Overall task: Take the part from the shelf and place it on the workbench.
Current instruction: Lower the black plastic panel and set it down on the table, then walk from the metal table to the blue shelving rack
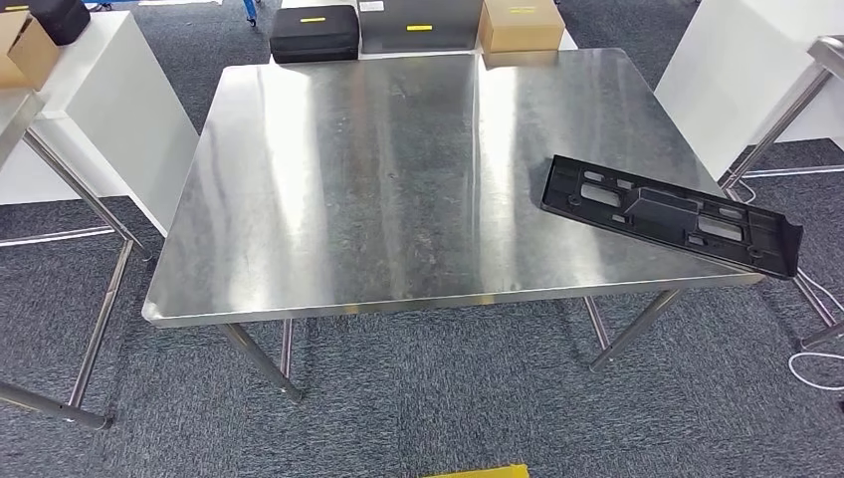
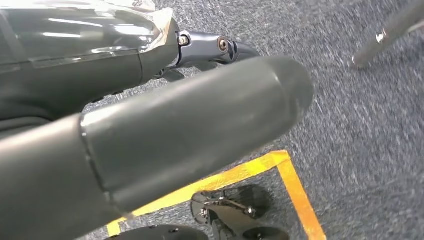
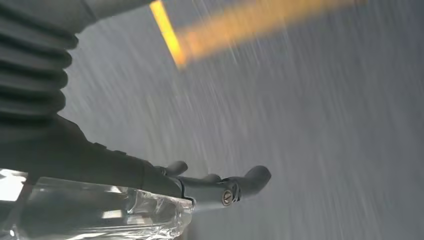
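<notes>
While you look down from the head view, you see the black part (image 1: 669,213) lying flat at the steel surface's (image 1: 378,189) right edge, one end overhanging; your left robot hand (image 2: 200,130) hangs over carpet, fingers extended, holding nothing; your right robot hand (image 3: 210,182) likewise, fingers straight, empty.

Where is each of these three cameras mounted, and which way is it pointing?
Head view: high on the robot, looking down at the steel workbench with the black part near its right edge.
Left wrist view: behind the left hand, facing grey carpet and yellow floor tape.
Right wrist view: behind the right hand, facing blurred carpet.
Both wrist views share carpet and yellow tape.
</notes>
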Tool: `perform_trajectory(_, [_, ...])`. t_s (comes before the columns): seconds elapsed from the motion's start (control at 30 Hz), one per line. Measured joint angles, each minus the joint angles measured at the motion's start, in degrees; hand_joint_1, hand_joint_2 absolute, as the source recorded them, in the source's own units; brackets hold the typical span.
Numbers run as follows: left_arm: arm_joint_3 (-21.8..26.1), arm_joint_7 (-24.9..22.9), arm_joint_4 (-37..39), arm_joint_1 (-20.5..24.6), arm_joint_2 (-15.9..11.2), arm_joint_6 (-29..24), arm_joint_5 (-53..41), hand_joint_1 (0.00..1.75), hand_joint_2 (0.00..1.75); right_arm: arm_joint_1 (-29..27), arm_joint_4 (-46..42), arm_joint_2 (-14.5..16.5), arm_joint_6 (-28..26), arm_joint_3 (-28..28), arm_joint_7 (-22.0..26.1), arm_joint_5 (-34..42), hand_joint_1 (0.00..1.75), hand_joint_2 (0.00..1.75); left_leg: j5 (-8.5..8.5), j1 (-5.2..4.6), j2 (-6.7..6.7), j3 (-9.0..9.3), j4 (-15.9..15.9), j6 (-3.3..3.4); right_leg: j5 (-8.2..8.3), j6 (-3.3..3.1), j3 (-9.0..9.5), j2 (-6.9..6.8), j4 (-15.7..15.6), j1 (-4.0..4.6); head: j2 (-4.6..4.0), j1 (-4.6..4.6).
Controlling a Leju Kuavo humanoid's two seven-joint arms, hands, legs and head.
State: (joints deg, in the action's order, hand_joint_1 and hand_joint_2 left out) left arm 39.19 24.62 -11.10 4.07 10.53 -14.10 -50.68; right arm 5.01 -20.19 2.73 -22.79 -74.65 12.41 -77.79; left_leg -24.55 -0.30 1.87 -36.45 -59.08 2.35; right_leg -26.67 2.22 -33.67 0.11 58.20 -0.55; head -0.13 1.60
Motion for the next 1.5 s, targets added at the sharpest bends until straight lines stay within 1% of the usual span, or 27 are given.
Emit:
perform_trajectory(0.03, [0.0,-0.4,0.0,0.1,0.0,0.1,-0.4,0.0,0.0,0.0,1.3,0.7,2.3,-0.1,-1.5,-0.9,0.0,1.75,0.01,0.0,0.0,0.0,0.0,0.0,0.0,0.0,0.01,0.0,0.0,0.0,0.0,0.01])
perform_trajectory(0.1, [0.0,-1.1,0.0,0.3,-0.1,0.3,-0.9,0.0,0.0,0.2,3.3,2.0,4.4,0.0,-4.3,-2.8,0.0,1.75,0.02,0.0,0.0,0.0,0.0,0.0,0.0,0.0,0.01,-0.01,0.0,0.0,0.0,0.02])
perform_trajectory(0.23, [-0.1,-2.2,0.0,0.8,-0.4,0.6,-1.8,0.0,0.0,0.6,5.5,3.1,4.5,0.7,-7.5,-5.2,0.0,0.0,0.02,-0.01,0.0,0.0,0.0,0.0,-0.01,-0.01,-0.03,-0.01,0.0,-0.01,0.0,-0.01])
perform_trajectory(0.47, [-0.2,-3.2,0.0,1.1,-0.9,0.9,-2.3,0.0,0.0,0.6,7.0,3.4,5.6,1.8,-7.7,-6.4,0.0,0.0,0.01,-0.06,0.0,0.0,0.0,0.0,-0.01,0.0,-0.05,-0.01,0.0,-0.06,0.0,-0.01])
perform_trajectory(0.87, [-0.2,-3.5,0.0,1.4,-1.1,1.0,-2.6,0.0,0.0,0.6,7.6,3.5,7.5,3.6,-8.2,-8.3,0.0,0.0,0.02,-0.05,0.0,0.01,0.0,0.0,0.0,0.0,0.03,-0.01,0.0,-0.05,0.0,-0.01])
perform_trajectory(1.0, [-0.2,-3.6,0.0,1.4,-1.1,1.0,-2.6,0.0,0.0,0.6,7.6,3.6,7.5,4.2,-8.2,-8.7,0.0,1.75,0.02,-0.05,0.0,0.0,0.0,0.0,0.0,0.0,0.0,-0.01,0.0,-0.05,0.0,-0.01])
perform_trajectory(1.03, [-0.2,-3.5,0.0,1.4,-1.1,1.0,-2.6,0.0,0.0,0.6,7.6,3.6,7.5,4.4,-8.2,-8.7,0.0,1.75,0.01,-0.05,0.0,0.0,0.0,0.0,0.0,0.0,-0.01,-0.01,0.0,-0.05,0.0,-0.01])
perform_trajectory(1.17, [-0.2,-3.4,0.0,1.4,-1.1,1.0,-2.6,0.0,0.0,0.6,7.6,3.6,7.5,4.6,-8.1,-8.0,0.0,0.0,0.01,-0.08,0.0,0.0,0.0,0.0,0.0,0.0,-0.01,-0.01,0.0,-0.08,0.0,-0.01])
perform_trajectory(1.4, [-0.2,-3.3,0.0,1.4,-1.2,1.0,-2.6,0.0,0.0,0.6,7.7,3.7,7.5,4.6,-7.9,-7.3,0.0,0.0,-0.02,-0.28,0.0,-0.01,-0.1,0.06,0.04,0.06,0.36,0.0,0.0,-0.36,0.0,0.0])
perform_trajectory(1.5, [-0.2,-3.3,0.0,1.4,-1.3,1.0,-2.7,0.0,0.0,0.6,7.7,3.7,7.5,4.6,-7.7,-7.3,0.0,0.0,-0.15,-0.41,0.01,-0.01,-0.2,0.3,0.03,0.11,0.42,0.0,0.0,-0.52,0.0,0.01])
